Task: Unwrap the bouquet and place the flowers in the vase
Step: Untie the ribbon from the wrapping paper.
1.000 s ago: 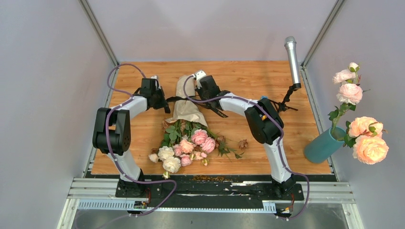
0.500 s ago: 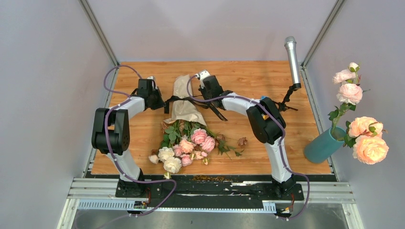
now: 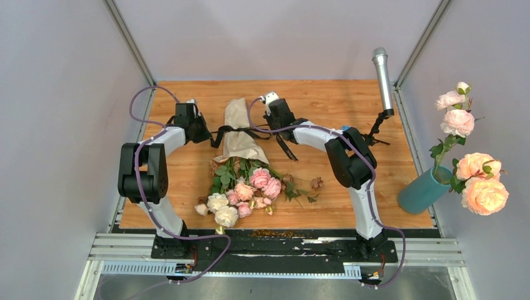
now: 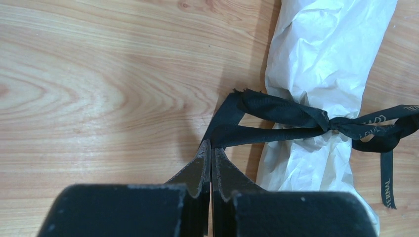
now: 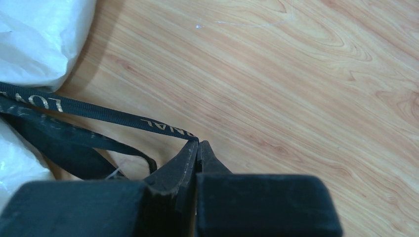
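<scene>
Left wrist: bouquet ribbon [image 4: 276,111] in tool [image 4: 211,146]

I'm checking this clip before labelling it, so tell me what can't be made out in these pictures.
- Top view: stems inside the kraft paper, hidden by the wrap.
- Top view: mouth of the vase, partly covered by leaves.
- Right wrist view: the ribbon knot, cut off by the left edge.
- Wrist views: the ribbon's gold lettering, folded and cut off, unreadable in full.
</scene>
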